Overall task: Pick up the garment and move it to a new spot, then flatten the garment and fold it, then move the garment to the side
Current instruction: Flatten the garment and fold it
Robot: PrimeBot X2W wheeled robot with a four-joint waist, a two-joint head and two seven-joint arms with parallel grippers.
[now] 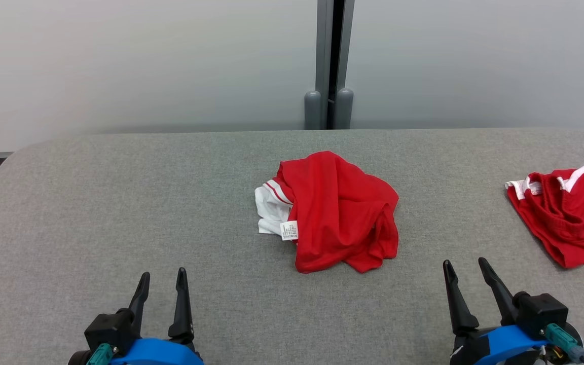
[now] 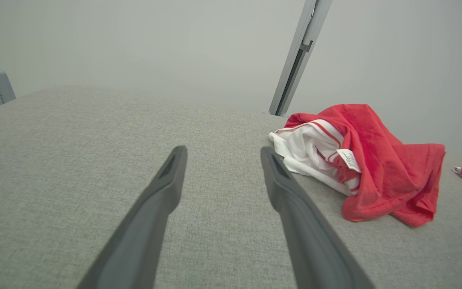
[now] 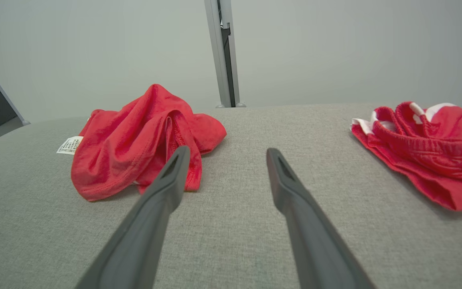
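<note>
Lying crumpled at the middle of the grey fabric-covered table, the red jersey garment with white striped trim is untouched, so the first step, picking it up, looks not yet begun. The left gripper and right gripper are poised near the table's front edge, each with its jaws spread wide and holding nothing. A second red-and-white garment lies well apart at the right. The next move likely calls for reaching forward and pinching a raised fold of the heap.
</note>
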